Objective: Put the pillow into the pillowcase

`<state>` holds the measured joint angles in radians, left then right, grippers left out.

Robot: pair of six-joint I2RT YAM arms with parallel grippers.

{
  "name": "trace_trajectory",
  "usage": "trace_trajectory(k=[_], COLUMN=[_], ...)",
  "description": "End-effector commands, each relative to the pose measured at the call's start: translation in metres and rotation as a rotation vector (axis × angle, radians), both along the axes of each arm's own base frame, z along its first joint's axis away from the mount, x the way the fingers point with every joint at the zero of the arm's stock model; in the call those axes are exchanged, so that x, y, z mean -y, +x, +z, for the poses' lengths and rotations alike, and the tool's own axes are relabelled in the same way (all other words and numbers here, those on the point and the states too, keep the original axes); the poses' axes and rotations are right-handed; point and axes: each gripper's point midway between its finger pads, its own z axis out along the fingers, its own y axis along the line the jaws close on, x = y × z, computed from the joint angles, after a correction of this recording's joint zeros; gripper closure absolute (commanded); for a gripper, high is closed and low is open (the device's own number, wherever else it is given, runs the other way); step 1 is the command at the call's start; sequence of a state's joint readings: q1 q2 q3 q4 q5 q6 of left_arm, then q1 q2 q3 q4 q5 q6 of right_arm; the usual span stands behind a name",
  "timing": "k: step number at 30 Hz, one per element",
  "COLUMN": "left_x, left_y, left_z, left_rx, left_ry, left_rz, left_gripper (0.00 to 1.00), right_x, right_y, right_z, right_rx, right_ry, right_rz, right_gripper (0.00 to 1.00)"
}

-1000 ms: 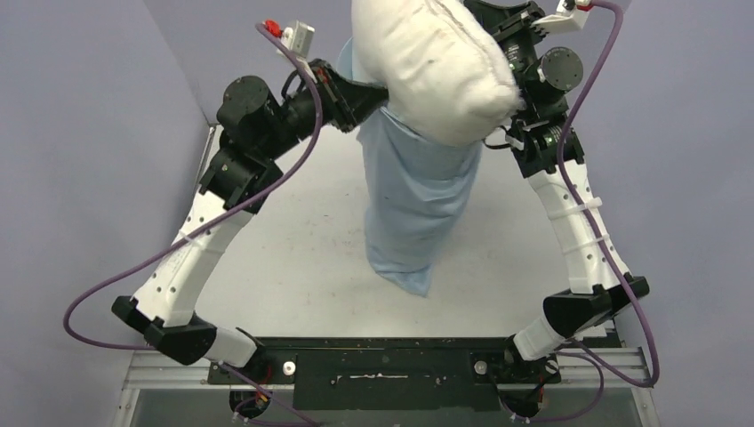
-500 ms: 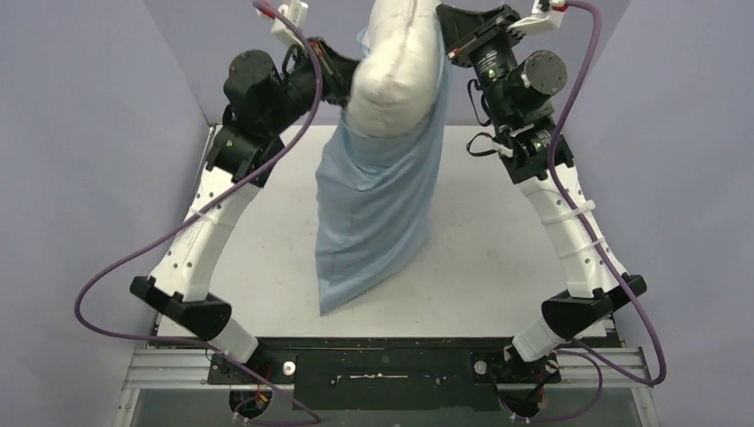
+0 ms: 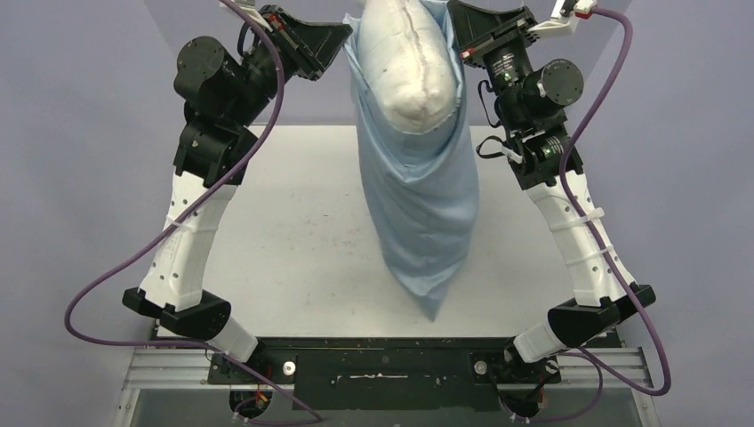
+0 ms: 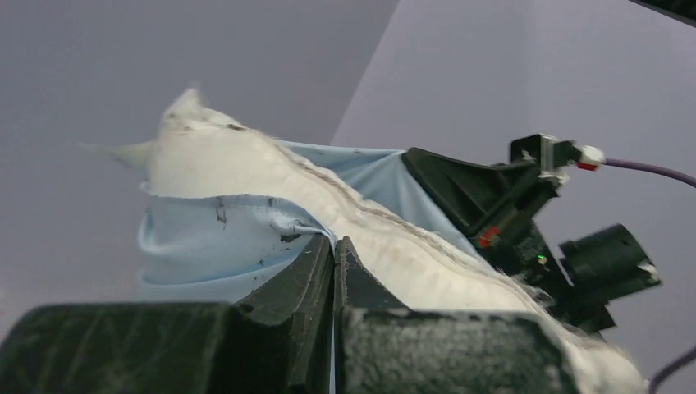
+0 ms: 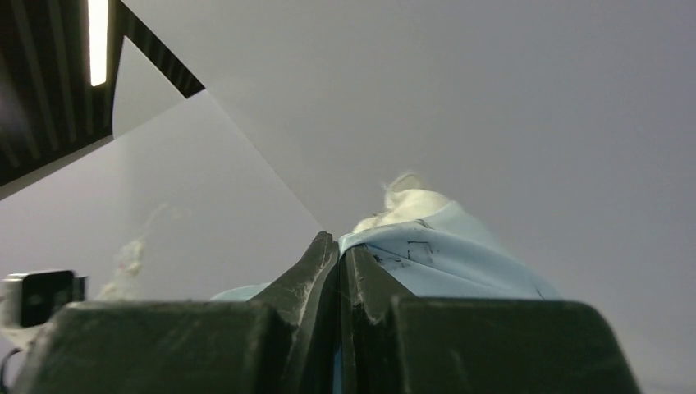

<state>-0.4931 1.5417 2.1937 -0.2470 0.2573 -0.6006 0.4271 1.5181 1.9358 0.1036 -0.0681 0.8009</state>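
The light blue pillowcase hangs high above the table, its open end up and its closed corner pointing down. The white pillow sits partly inside it, its upper part sticking out of the opening. My left gripper is shut on the left rim of the pillowcase; its jaws pinch the blue cloth beside the pillow. My right gripper is shut on the right rim; its jaws pinch the blue cloth, with a bit of the pillow behind.
The white table lies below the hanging cloth. Purple-grey walls enclose it left, right and behind. Purple cables loop off both arms. The arm bases sit on a black rail at the near edge.
Both arms have raised and spread the pillowcase opening. The pillow, a second ago out over the rim, has dropped deeper into the case, and the case has swung right.
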Motion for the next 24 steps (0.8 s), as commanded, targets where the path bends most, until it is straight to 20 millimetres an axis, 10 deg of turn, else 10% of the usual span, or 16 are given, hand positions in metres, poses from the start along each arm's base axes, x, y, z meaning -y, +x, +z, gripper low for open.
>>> trace_trajectory(k=[1, 10, 24], left_x=[-0.021, -0.068, -0.148], left_y=[-0.013, -0.002, 0.042], left_z=[0.041, 0.032, 0.068], left_rx=[0.093, 0.091, 0.1], left_ry=[-0.092, -0.105, -0.325], left_rz=[0.02, 0.165, 0.149], left_gripper=[1.0, 1.0, 1.0], right_x=[0.028, 0.063, 0.09], right_y=[-0.069, -0.067, -0.042], right_z=[0.08, 0.106, 0.08], right_rx=[0.244, 0.282, 0.213], right_ry=[0.14, 0.186, 0.179], right_rz=[0.031, -0.077, -0.18], right_gripper=[1.0, 1.0, 1.0])
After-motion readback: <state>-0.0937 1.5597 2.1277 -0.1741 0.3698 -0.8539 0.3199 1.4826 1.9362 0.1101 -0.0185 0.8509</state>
